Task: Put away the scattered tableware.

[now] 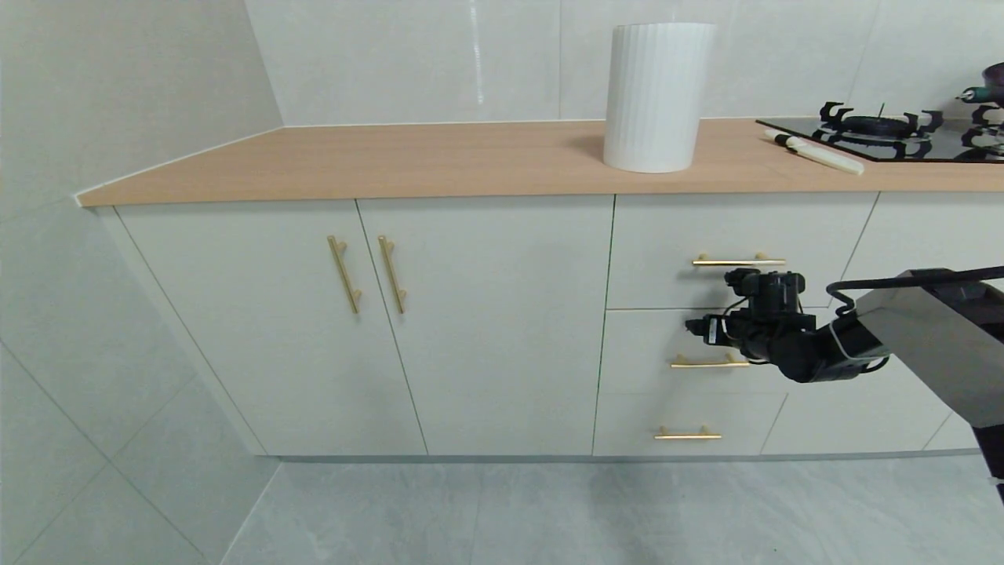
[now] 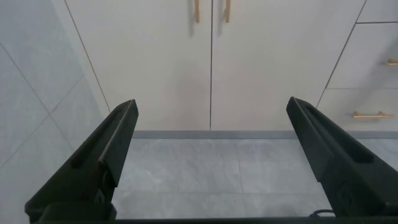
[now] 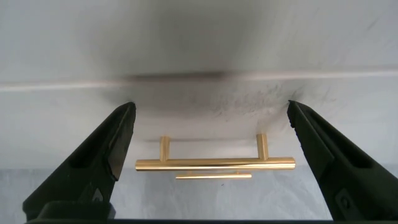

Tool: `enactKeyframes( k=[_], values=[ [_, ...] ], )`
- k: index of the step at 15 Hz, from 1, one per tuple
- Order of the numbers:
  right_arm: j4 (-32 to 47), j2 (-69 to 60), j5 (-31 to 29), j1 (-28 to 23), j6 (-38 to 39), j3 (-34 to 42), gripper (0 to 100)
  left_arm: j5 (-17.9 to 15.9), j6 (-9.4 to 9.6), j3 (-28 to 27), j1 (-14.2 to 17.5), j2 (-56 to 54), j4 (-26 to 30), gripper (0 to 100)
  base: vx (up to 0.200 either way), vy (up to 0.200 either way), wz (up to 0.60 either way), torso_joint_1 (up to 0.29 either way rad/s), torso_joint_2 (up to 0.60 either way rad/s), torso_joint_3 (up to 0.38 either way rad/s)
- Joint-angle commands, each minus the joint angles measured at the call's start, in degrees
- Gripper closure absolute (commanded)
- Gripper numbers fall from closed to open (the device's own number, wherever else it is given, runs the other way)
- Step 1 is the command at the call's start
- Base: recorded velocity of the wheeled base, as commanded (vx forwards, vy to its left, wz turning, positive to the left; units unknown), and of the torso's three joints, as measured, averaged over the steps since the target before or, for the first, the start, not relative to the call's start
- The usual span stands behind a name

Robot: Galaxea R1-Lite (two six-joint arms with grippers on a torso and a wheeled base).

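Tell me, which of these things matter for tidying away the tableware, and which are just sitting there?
Likely part of the job:
- cream utensil, lying on the countertop beside the gas stove
- middle drawer handle, straight ahead of the open right gripper

Just lying about:
- white ribbed container, upright on the countertop
- gas stove
- cupboard doors, closed

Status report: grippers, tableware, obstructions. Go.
Left gripper open, empty, low before the cabinet doors. Right gripper open, facing the middle drawer handle, not touching. Pale utensil lies on the counter by the hob. Nothing between right gripper and handle.
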Motion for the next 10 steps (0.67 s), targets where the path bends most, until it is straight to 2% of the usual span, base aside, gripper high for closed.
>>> enactKeyframes(
  k=[1,4,5,8,10],
  values=[
    [-0.4,0.2,-0.1,0.0,0.1,-0.1,0,0.0,0.0,0.0,0.0,0.0,0.0,0,0.0,0.0,0.0,0.0,0.0,0.0],
    [-1.4,-1.0,-0.5,0.0,0.1,1.0,0,0.0,0.0,0.0,0.0,0.0,0.0,0,0.0,0.0,0.0,0.0,0.0,0.0],
    [-1.5,-3.4,-0.8,0.0,0.2,3.4,0,0.0,0.0,0.0,0.0,0.0,0.0,0,0.0,0.0,0.0,0.0,0.0,0.0],
    [-5.2,-19.6,-0.9,0.0,1.7,20.6,0,0.0,0.0,0.0,0.0,0.0,0.0,0,0.0,0.0,0.0,0.0,0.0,0.0],
    [-11.9,-35.9,-3.9,0.0,1.6,35.8,0,0.0,0.0,0.0,0.0,0.0,0.0,0,0.0,0.0,0.0,0.0,0.0,0.0]
  ],
)
